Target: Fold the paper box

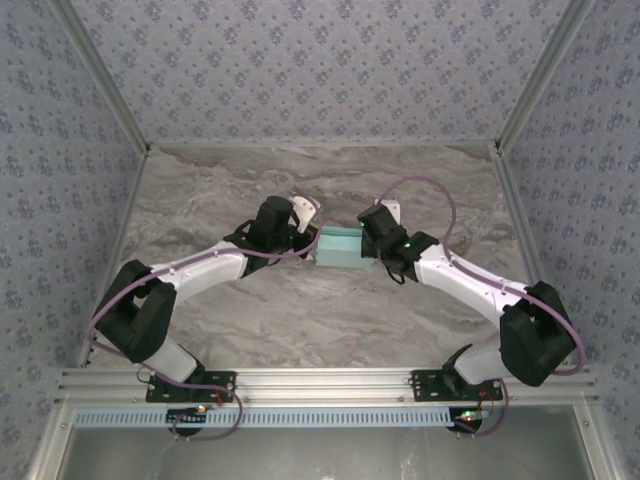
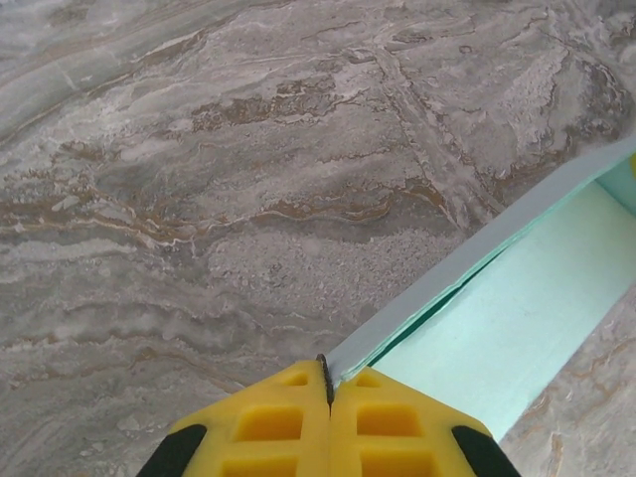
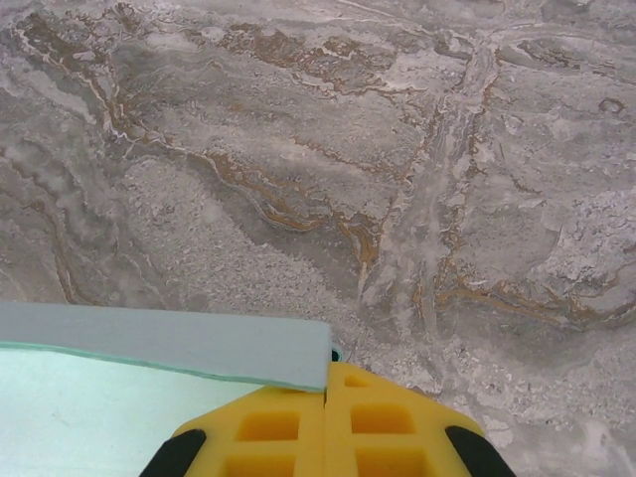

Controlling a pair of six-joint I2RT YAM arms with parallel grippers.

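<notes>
Nearest, the left pincer [image 2: 329,393] clamps one edge of the paper box [image 1: 341,247]; the right pincer [image 3: 328,393] clamps the opposite edge, over the table [image 1: 300,320]. I judge folding underway; next needs a coordinated crease.

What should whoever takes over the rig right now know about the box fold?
Left gripper: shut, pinching a thin edge of the paper box.
Right gripper: shut on the card edge at the opposite end.
Box: middle of the table, between the two grippers, gripped at both ends.
Done: it has some shape; the left wrist view shows a raised wall and an open inside.
Left: the open side is not closed; which flaps remain cannot be told. Probably safest to release one end at a time.
</notes>
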